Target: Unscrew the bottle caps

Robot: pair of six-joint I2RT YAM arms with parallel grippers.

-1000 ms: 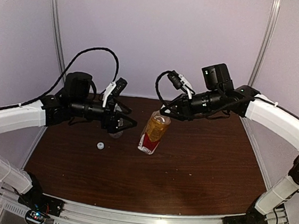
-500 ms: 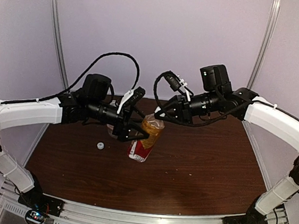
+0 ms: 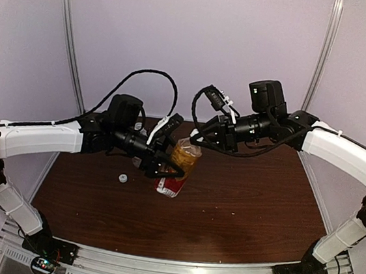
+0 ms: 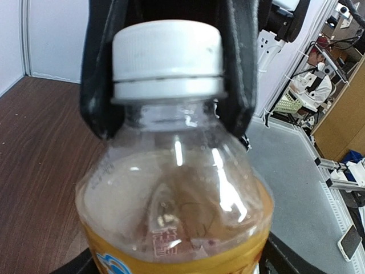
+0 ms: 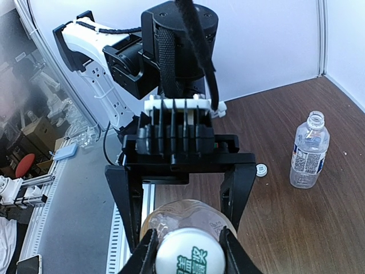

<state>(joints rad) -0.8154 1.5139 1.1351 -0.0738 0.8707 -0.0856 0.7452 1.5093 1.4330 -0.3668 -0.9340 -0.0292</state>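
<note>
Well, from the top camera, the amber bottle [image 3: 178,170] leans over in the middle of the brown desk [image 3: 248,203]. Its top tips toward my right side. My right jaws are pinched tight on the top of it. My left jaws stand wide around its body, one finger on each side. I cannot tell if they squeeze it or only sit close. A little loose cap [image 3: 122,178] lies on the desk near my left arm.

From my left wrist camera, the amber bottle is very close and fills the view. Its white cap [image 4: 166,57] sits on the neck. The two black fingers [image 4: 97,85] of my right jaws press on both sides of that cap.

From my right wrist camera, I look down on the white cap between my own fingers. Past it, my left jaws reach around the bottle's shoulders. Off to the side, a clear bottle [image 5: 309,149] stands up straight on the desk with its top open. The loose cap lies just beside it.
</note>
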